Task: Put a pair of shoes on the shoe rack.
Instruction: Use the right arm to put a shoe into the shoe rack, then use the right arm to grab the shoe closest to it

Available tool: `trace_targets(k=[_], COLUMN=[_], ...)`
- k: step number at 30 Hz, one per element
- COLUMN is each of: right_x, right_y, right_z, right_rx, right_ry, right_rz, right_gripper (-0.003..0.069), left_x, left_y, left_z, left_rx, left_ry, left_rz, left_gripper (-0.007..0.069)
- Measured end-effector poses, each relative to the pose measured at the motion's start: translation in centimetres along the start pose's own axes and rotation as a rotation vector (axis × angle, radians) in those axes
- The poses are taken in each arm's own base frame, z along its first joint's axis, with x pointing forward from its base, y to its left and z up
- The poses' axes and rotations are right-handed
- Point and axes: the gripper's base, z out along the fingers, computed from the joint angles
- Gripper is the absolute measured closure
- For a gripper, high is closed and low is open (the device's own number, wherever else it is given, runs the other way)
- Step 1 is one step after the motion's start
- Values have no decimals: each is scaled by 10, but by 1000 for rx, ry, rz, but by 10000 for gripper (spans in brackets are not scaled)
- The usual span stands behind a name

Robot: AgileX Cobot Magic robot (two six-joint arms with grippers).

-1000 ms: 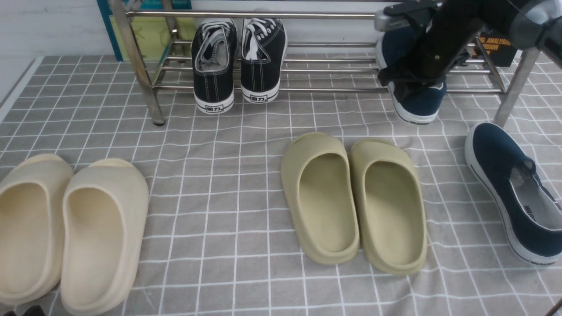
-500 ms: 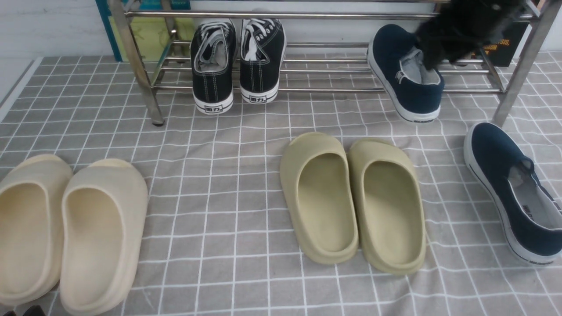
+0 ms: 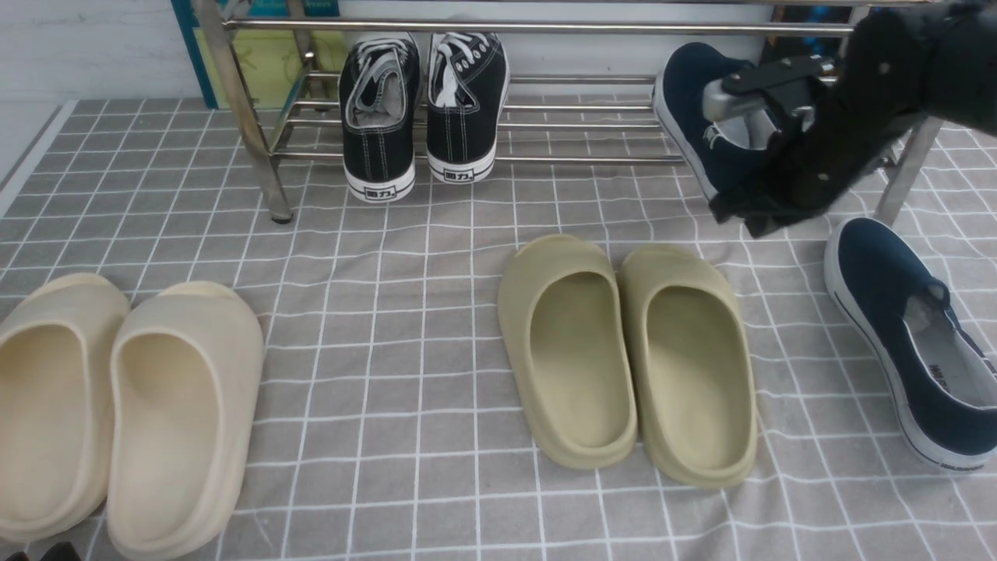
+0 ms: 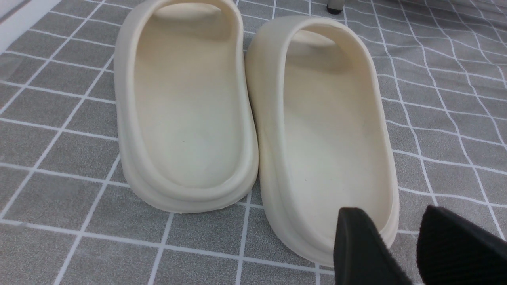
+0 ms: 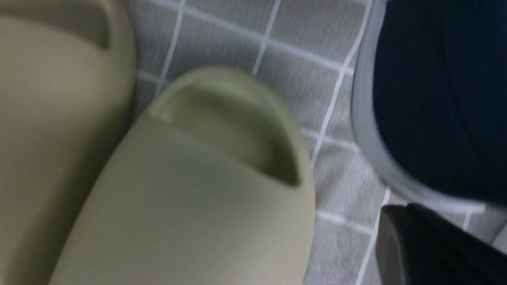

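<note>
One navy shoe (image 3: 689,93) of the pair lies toe-in on the silver shoe rack (image 3: 545,27) at the right, its heel hidden behind my right arm. The other navy shoe (image 3: 911,343) lies on the checked cloth at the far right, in front of the rack's leg. My right gripper (image 3: 748,214) hangs shut and empty just in front of the rack, between the two shoes. The blurred right wrist view shows the shut gripper (image 5: 398,209) near the toe of the floor shoe (image 5: 439,99). My left gripper (image 4: 400,237) is open over the heel of a cream slide (image 4: 328,130).
Black lace-up sneakers (image 3: 424,101) stand on the rack's left half. Two olive slides (image 3: 631,351) lie mid-cloth, left of the floor shoe. Two cream slides (image 3: 117,405) lie at the near left. The rack's right front leg (image 3: 903,179) stands beside my right arm.
My right gripper let go of the navy shoe, left it on the rack, lifted away, then came down in front of it and shut. The left arm has not moved.
</note>
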Motion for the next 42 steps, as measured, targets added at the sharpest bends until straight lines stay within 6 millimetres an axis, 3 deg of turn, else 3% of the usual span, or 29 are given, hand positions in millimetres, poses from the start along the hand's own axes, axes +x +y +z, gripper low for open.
trace_targets(k=[7, 13, 21, 24, 27, 29, 32, 35, 42], right_x=[-27, -34, -20, -9, 26, 41, 82, 109, 132], right_y=[-3, -4, -5, -6, -5, -4, -4, -8, -25], right_z=[9, -1, -54, -73, -96, -99, -113, -112, -84], right_rx=[8, 16, 30, 39, 39, 36, 43, 55, 89], right_ry=[-22, -6, 163, 169, 224, 258, 325, 361, 326], right_rz=[29, 21, -54, -51, -27, -23, 1, 62, 159], right_gripper=[660, 631, 401, 334, 281, 272, 265, 263, 263], left_x=[0, 0, 0, 0, 0, 0, 0, 0, 0], left_y=[0, 0, 0, 0, 0, 0, 0, 0, 0], left_z=[0, 0, 0, 0, 0, 0, 0, 0, 0], left_rx=[0, 0, 0, 0, 0, 0, 0, 0, 0], left_ry=[0, 0, 0, 0, 0, 0, 0, 0, 0], left_rz=[0, 0, 0, 0, 0, 0, 0, 0, 0], left_gripper=[386, 386, 386, 386, 386, 386, 386, 386, 386])
